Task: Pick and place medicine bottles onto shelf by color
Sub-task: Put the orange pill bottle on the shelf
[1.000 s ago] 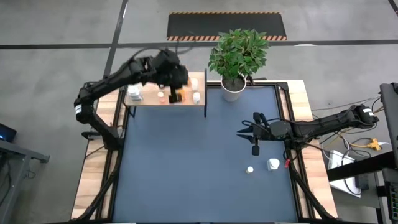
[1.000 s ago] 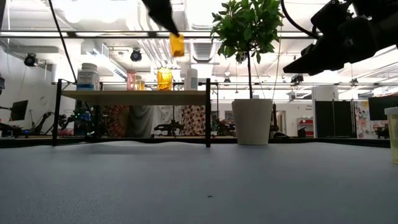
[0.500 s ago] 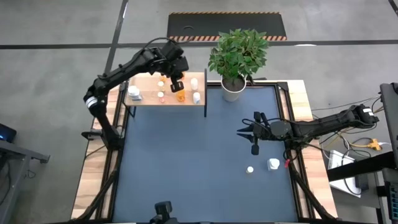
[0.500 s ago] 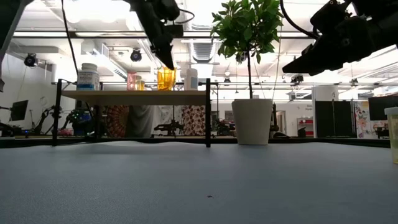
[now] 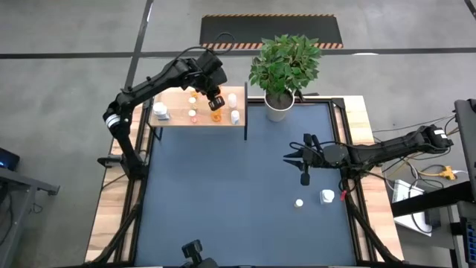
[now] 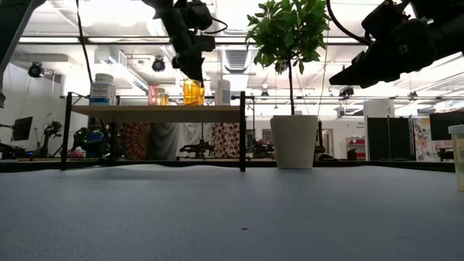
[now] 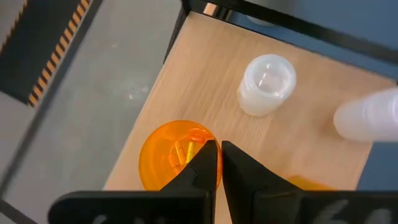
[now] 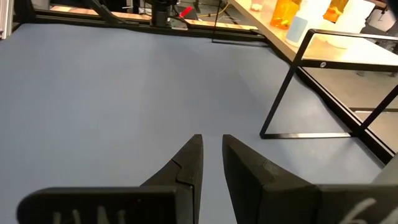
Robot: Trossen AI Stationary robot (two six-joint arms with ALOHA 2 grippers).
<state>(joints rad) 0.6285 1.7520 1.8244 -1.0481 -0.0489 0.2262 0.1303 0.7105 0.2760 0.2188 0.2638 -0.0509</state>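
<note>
Matte blue tabletop (image 5: 223,193), wood side rails. Left gripper (image 7: 219,155) hovers over the shelf (image 5: 175,119), fingers pressed nearly together, pinching the rim of a translucent orange bottle (image 7: 171,163); it stands upright, capless, right below. Round white bottle (image 7: 267,84) beside it, another cut off. Right gripper (image 8: 211,152) over the table, narrow gap, empty. Two white bottles (image 5: 327,196) near it.

Shelf at the bench's far left corner

Several bottles (image 5: 193,114) stand on the shelf (image 5: 178,121); the plant pot (image 5: 279,108) sits just right of it; two bottles (image 5: 327,196) lie near the bench's (image 5: 223,201) right edge.
</note>
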